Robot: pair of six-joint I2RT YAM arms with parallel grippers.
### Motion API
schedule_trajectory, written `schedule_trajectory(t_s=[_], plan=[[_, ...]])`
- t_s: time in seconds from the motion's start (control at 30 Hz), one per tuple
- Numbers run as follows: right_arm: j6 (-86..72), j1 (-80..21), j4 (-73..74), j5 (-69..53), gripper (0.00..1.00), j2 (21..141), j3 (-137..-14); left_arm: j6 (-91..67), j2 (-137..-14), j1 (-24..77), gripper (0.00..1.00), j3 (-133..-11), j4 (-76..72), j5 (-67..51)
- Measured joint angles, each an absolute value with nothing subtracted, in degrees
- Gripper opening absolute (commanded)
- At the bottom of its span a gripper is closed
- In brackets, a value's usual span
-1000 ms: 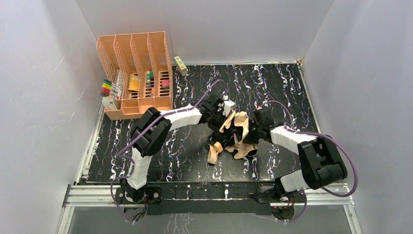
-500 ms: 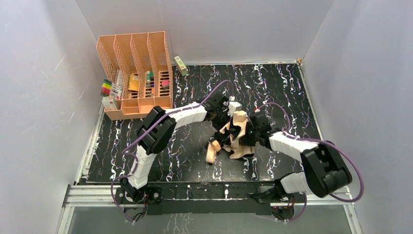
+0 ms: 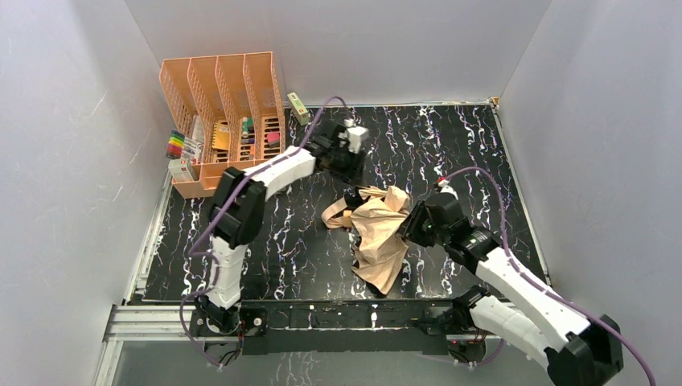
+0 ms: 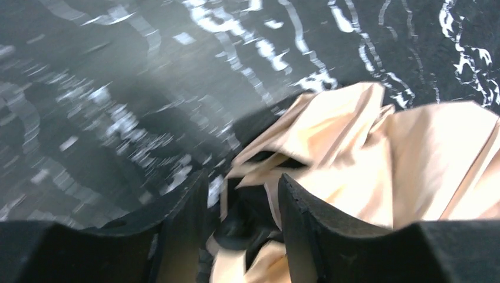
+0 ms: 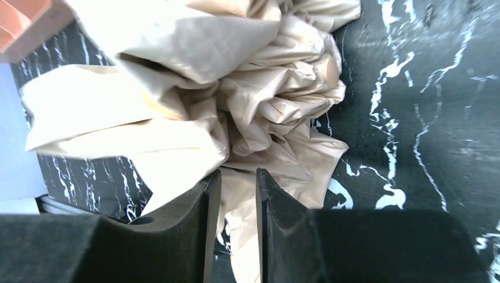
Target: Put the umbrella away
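Much bare table (image 3: 470, 149) around umbrella (image 3: 378, 235); left hand (image 4: 242, 184) apart, right hand (image 5: 237, 177) alongside.

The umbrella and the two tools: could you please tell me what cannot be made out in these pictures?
- Handle and strap of the umbrella: both wrist views, lost among crumpled fabric.
- Grip of the right tool: right wrist view, fabric fills its narrow gap; whether it is pinched or merely behind is unclear.
- Dark part below the left tool: left wrist view, motion blur, unidentifiable.
- Contents of the desk organizer: top view, too small.
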State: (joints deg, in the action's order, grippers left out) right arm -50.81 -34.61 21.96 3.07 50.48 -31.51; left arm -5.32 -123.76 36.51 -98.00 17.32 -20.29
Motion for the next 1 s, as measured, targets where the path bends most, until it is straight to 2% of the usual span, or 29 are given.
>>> schedule_trajectory(t_s=[0.17,0.4,0.63,0.7,0.83,1.0], plan=[[-49.52,-34.61,30.50,7.49,0.46,43.00,-35.38,-6.96,-109.93,31.07,0.52,-85.60,15.86,-16.71],[-46.48,-34.61,37.54,6.55,0.51,38.57,-35.42,-9.72,-90.04,31.59,0.53,-69.47,12.47,-13.98],[-40.64,-34.61,35.03,-5.26,0.65,34.96,-35.42,-16.91,-77.97,33.58,0.56,-51.92,11.09,-14.55],[-39.35,-34.61,31.33,-11.18,0.70,37.82,-35.29,-21.21,-73.41,38.13,0.57,-46.46,9.17,-13.76],[-41.21,-34.63,23.00,-14.55,0.68,44.69,-29.80,-28.75,-68.23,47.44,0.59,-40.40,4.69,-10.33],[-47.72,-34.92,11.22,-14.68,0.46,50.74,-23.75,-32.67,-67.66,49.12,0.59,-37.93,2.20,-7.86]])
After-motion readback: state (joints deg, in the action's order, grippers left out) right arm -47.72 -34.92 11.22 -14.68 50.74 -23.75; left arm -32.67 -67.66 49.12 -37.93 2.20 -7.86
